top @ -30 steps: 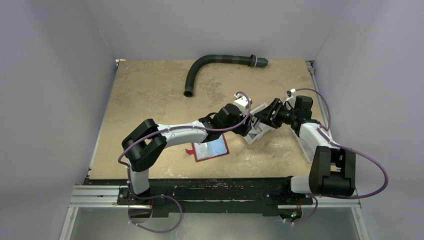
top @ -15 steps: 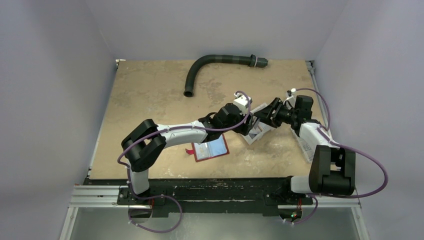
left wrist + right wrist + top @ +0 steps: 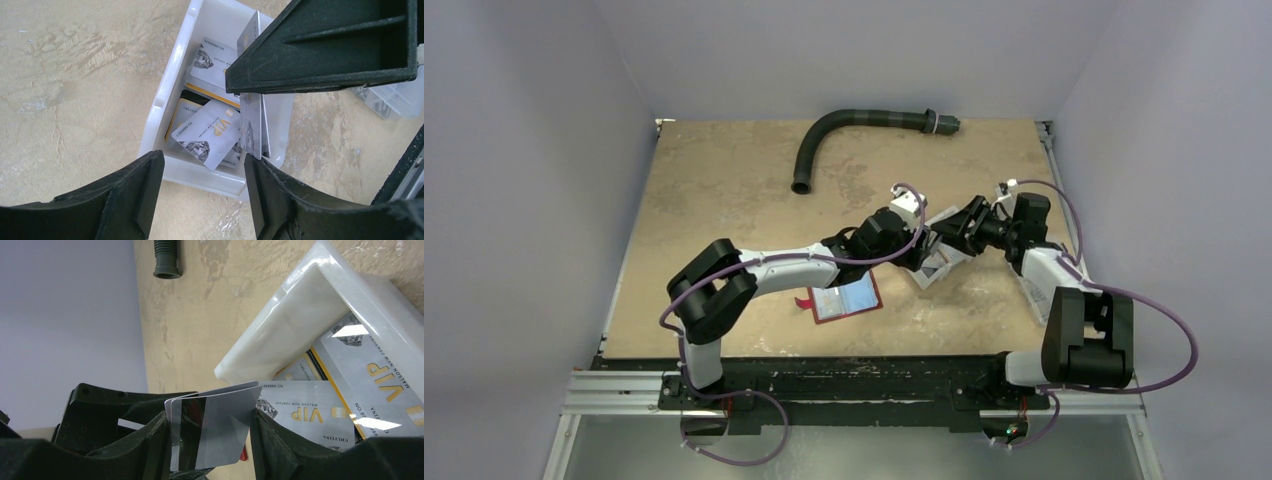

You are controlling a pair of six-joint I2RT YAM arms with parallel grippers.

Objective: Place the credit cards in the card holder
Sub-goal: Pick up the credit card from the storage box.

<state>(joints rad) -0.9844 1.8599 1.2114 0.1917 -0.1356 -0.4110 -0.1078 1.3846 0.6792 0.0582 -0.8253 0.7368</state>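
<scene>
Two grey credit cards [image 3: 212, 427] stand on edge, pinched across their width by my right gripper [image 3: 210, 426], which is shut on them above the white bin [image 3: 295, 335]. Several more credit cards [image 3: 210, 131] lie loose in that bin [image 3: 165, 107]. The held pair [image 3: 252, 122] hangs edge-on just over my left gripper [image 3: 202, 192], which is open with nothing between its fingers; its right fingertip [image 3: 260, 175] is close to the pair's lower edge. The dark-red card holder [image 3: 846, 297] lies open on the table, near the front, left of both grippers [image 3: 929, 240].
A black corrugated hose [image 3: 854, 125] curves along the back of the table. A clear compartmented box [image 3: 395, 97] sits just right of the bin. The table's right rail [image 3: 1054, 180] runs close behind the right arm.
My left gripper's jaws have widened a little. Both arms have shifted only slightly near the bin; the two cards stay in the right gripper.
</scene>
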